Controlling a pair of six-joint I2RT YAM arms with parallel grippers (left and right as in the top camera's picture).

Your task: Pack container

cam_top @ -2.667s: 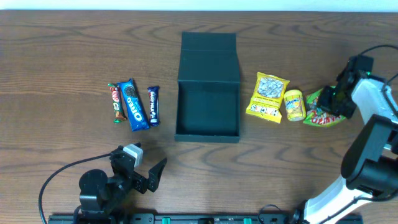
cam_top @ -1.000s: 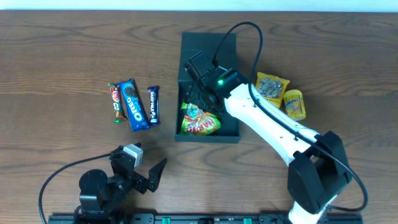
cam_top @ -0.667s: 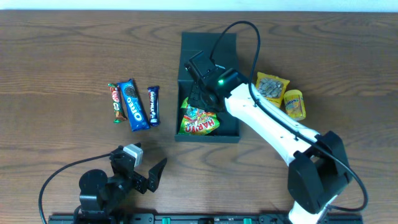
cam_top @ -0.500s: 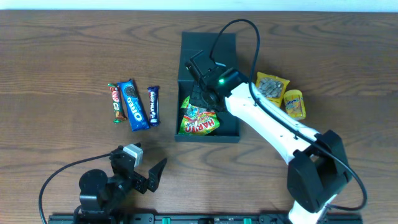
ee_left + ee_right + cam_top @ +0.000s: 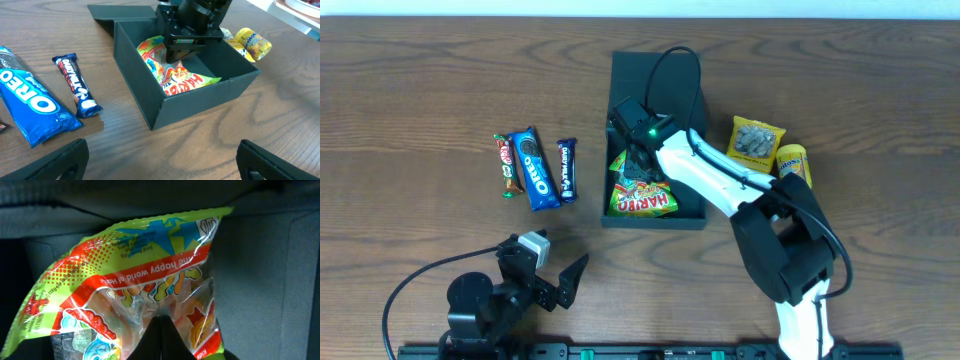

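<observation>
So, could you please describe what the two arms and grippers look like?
Right arm: glossy white links, black joints, a black right gripper with a green light, and a looping black cable. Left arm: black with a white block, a dark left gripper, and a trailing black cable.

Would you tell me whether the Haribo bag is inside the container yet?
Inside: the Haribo bag lies between the walls of the container, pinched by the right end effector.

right gripper [image 5: 636,160] pinched shut, its arm reaching forward; left gripper [image 5: 160,161] spread wide.
</observation>
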